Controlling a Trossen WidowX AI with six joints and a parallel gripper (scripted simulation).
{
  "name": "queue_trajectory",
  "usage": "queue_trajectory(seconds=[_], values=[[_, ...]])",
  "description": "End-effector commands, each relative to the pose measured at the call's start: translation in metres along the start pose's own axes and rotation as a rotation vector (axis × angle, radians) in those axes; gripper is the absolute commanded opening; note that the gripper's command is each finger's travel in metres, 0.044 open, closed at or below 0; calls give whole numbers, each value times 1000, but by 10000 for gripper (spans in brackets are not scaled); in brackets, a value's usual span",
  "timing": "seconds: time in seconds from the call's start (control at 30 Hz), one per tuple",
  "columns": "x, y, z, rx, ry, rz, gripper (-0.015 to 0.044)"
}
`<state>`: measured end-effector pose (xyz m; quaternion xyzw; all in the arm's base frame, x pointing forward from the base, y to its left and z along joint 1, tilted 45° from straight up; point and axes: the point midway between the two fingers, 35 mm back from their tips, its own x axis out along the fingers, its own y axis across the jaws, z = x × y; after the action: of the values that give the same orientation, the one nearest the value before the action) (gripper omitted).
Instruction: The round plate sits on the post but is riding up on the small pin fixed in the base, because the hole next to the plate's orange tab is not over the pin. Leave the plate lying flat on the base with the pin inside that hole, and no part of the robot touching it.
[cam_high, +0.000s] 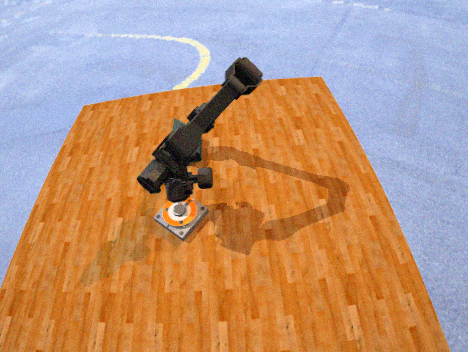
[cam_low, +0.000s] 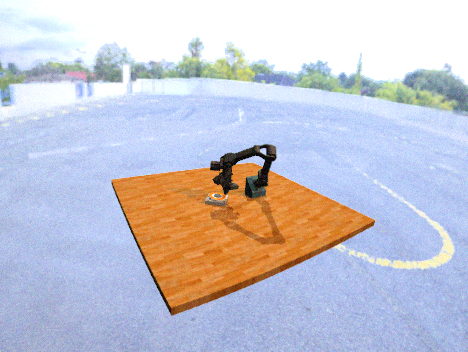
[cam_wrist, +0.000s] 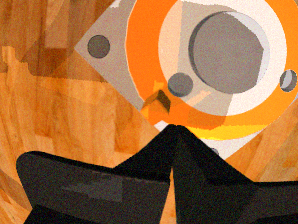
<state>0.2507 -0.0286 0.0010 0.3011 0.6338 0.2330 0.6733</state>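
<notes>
The round plate, orange with a white centre, sits around the grey post on the square grey base. Its orange tab shows at the plate's lower left in the wrist view, partly shadowed. A round grey spot lies inward of the tab; whether it shows the pin is unclear, and so is the plate's tilt. My gripper is shut and empty. Its tips are beside the tab, over the plate's edge; contact cannot be told.
The base stands on the wooden table top. The arm reaches over from its dark green mount and covers the area behind the plate in the top view. Its shadows fall on the wood on both sides of the base.
</notes>
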Motion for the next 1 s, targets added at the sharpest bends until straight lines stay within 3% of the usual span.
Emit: queue_trajectory(seconds=[0.0, 0.97], values=[[2, 5, 1, 3, 1, 5, 0], [2, 29, 31, 2, 0, 7, 0]])
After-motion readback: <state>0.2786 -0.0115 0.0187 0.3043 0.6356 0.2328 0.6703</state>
